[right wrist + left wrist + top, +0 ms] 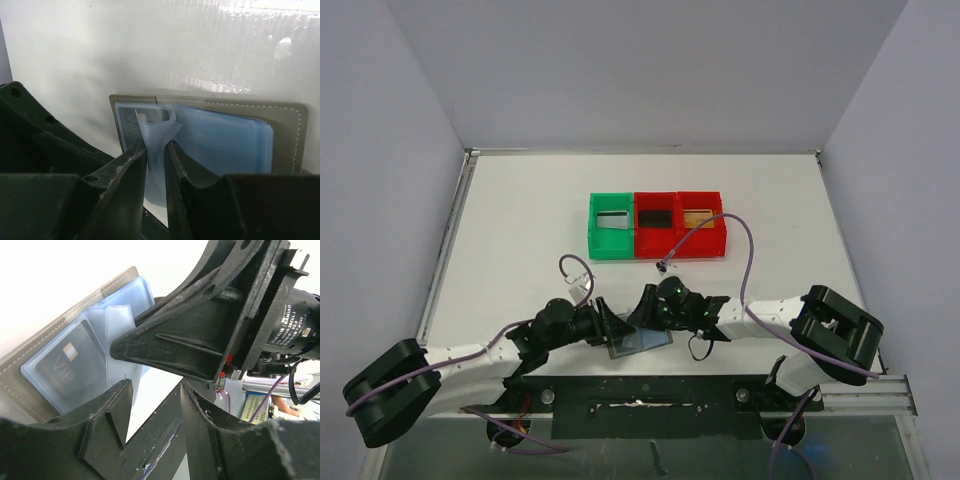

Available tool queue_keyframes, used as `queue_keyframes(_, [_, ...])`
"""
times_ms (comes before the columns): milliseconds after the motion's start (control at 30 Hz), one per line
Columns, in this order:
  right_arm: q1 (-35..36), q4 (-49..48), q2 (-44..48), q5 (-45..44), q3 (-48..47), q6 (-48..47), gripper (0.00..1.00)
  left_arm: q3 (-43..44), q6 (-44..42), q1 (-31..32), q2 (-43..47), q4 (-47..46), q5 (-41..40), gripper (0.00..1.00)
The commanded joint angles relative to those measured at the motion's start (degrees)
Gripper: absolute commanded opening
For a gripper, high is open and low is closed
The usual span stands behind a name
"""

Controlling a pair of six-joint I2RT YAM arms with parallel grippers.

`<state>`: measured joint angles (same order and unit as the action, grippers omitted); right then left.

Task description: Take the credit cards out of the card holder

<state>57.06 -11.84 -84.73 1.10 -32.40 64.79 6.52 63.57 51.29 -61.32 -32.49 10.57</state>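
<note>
Right jaws pinch card holder (pixel 286 131), black card (pixel 70 371) inside.

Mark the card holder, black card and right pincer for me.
card holder (pixel 288 135): right wrist view, grey cover's right edge.
black card (pixel 70 367): left wrist view, middle of its face.
right pincer (pixel 156 146): right wrist view, midway between its fingertips.
</note>
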Motion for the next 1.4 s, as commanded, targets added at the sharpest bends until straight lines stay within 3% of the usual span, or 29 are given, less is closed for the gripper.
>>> queue_keyframes(0, [-1.5,-4.3,1.9,1.1,0.2,0.4,0.21,3.0,-2.8,0.2,6.7,8.8,-4.8,0.42])
queue_keyframes(167, [-3.3,-11.2,2.1,4.3,3.9,2.5,0.21,2.4,-2.7,0.1,11.2,13.7,-6.4,0.44])
queue_keyframes(533, [-5.2,-19.9,1.1,8.7,7.4,5.2,0.21,2.1,-2.1,0.2,-3.1,-0.4,-1.8,0.47])
queue_keyframes(833, [-5.6,-19.0,1.8,9.7,7.5,4.3,0.25,2.8,-3.1,0.2,-6.9,-11.2,4.9,0.47])
queue_keyframes(933, [-5.8,-16.0,2.7,10.0,6.3,3.1,0.29,4.9,-4.7,0.3,-8.9,-11.8,7.1,0.47])
queue_keyframes(1033, [-5.9,-9.9,5.2,7.8,5.3,1.8,0.42,6.5,-5.2,0.2,-10.8,-13.2,8.4,0.47])
queue_keyframes(1233, [-6.0,10.5,14.8,-3.3,1.6,-2.2,0.56,9.7,-5.6,0.2,-16.3,-15.4,9.6,0.47])
queue_keyframes(1367, [-6.7,22.4,20.1,-10.2,-0.4,-2.9,0.58,11.8,-4.7,0.6,-23.3,-20.4,11.5,0.47])
